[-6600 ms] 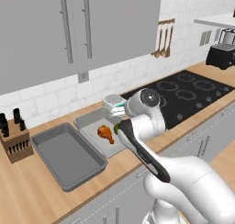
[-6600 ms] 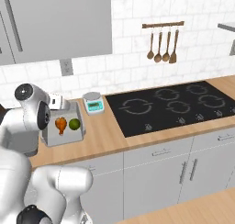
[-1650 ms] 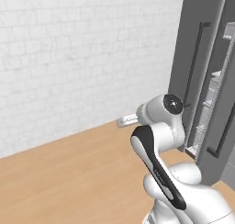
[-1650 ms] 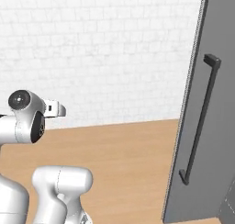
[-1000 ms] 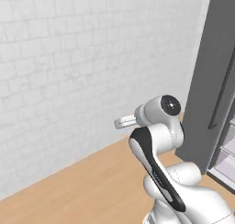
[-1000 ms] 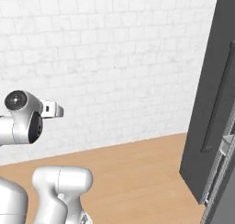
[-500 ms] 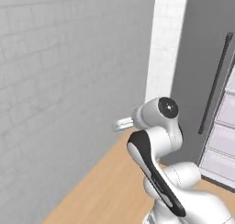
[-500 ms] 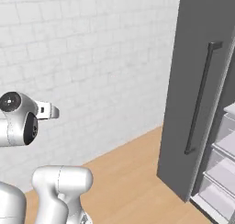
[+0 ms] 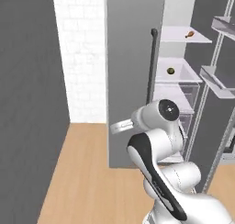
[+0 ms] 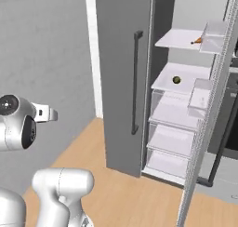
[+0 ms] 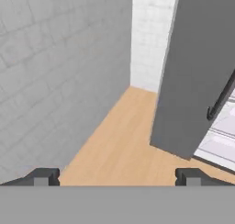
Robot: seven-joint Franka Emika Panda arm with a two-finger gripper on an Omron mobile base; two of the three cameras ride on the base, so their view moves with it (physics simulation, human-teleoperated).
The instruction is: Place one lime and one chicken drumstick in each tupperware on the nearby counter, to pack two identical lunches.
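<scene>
Lime (image 10: 176, 80): small, round, dark green, alone on a white fridge shelf (image 10: 186, 84). Chicken drumstick (image 10: 198, 41): orange-brown, thin end leftward, on the shelf above. Both sit inside the open fridge, behind its grey door (image 10: 122, 77) with a dark bar handle (image 10: 135, 82). Claw (image 11: 117, 177): fingertips wide apart, holding nothing, over the wood floor (image 11: 124, 140) beside the grey tiled wall (image 11: 55, 67).

One lime (image 9: 170, 70), one chicken drumstick (image 9: 189, 34)

Dark-green lime (image 10: 176, 80) and orange-brown chicken drumstick (image 10: 197, 41) on white shelves (image 10: 179, 86); grey fridge door (image 10: 122, 77), light-wood floor (image 10: 121, 193).
</scene>
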